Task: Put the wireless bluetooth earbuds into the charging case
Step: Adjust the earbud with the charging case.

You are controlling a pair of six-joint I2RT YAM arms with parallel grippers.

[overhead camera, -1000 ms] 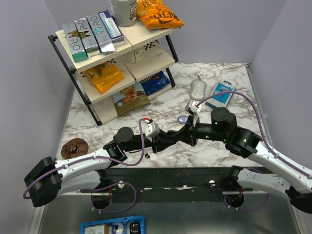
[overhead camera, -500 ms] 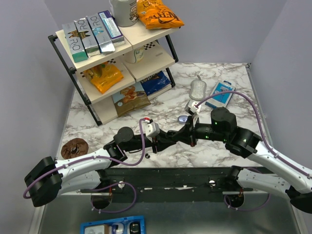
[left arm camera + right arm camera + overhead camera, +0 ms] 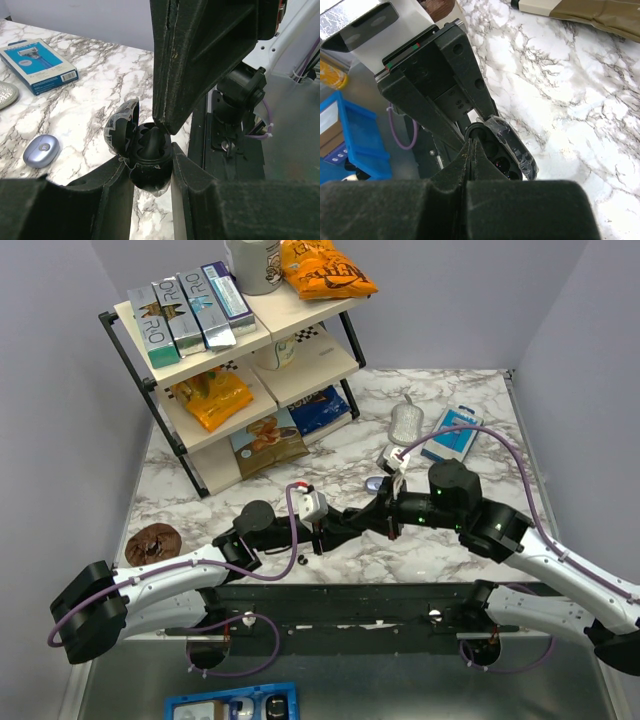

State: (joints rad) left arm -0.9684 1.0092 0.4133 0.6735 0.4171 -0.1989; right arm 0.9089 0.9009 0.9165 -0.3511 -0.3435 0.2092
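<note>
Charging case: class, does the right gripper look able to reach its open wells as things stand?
Likely yes: the left gripper holds the charging case with lid open, and the right gripper, tips shut, sits at its wells.

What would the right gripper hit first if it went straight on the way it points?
The open charging case, held by the left gripper: the right gripper aims its shut tips into the case's hollow, apparently touching it.
</note>
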